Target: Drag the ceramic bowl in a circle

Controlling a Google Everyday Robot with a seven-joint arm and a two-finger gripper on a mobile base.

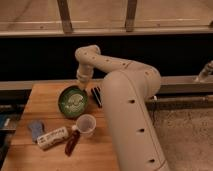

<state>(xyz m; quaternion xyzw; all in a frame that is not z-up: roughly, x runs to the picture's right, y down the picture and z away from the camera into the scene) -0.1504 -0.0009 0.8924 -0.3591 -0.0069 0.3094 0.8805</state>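
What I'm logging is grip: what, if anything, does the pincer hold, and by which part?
Cannot be told: the pincer is at the ceramic bowl, by its far-right rim, but an actual grip there isn't visible.
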